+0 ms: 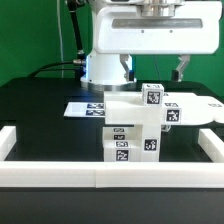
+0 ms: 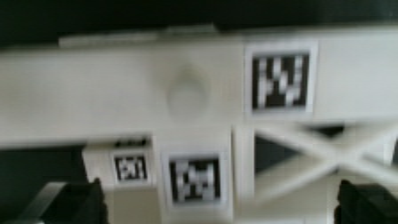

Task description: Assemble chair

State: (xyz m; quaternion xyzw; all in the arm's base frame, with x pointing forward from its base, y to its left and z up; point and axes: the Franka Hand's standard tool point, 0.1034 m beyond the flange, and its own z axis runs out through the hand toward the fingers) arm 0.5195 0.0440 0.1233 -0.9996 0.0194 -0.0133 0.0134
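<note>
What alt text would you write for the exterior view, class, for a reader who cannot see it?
A white block chair bearing black-and-white tags stands on a black table, the robot's open gripper hanging above it. A flat marker board lies behind it, a white border rail in front.

We see the chair close and blurred: a broad white slab bearing a tag, two smaller tags on blocks beneath, and crossed white bars beside them. Our hand stands wide, its dark fingers flanking the chair.
</note>
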